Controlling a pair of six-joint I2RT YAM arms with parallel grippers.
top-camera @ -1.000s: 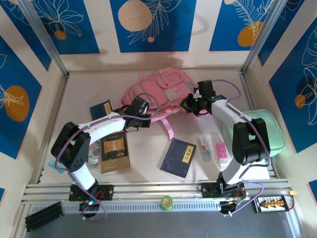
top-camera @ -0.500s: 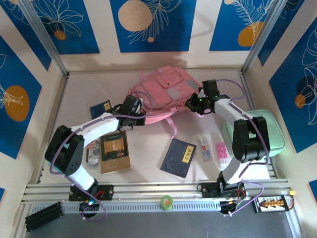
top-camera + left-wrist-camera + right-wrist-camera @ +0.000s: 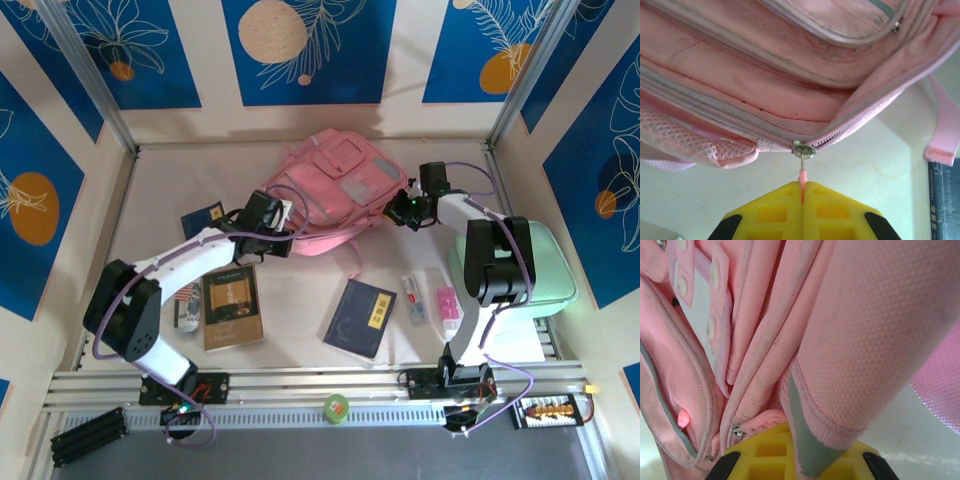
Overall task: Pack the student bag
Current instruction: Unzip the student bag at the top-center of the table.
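Pale table point(image 3: 300, 290), student bag point(image 3: 330, 185), its fabric half-hiding right claw point(image 3: 401, 208)

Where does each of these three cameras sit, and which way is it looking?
Top external: fixed above and behind the arms, looking down on the table; both arms show, left gripper and right gripper at the student bag.
Left wrist: on the left arm, looking along its yellow fingers, shut on the bag's zip pull.
Right wrist: on the right arm, pressed close to the bag; its yellow fingers pinch a fabric edge.
Shared: both wrist views see the pink bag up close.
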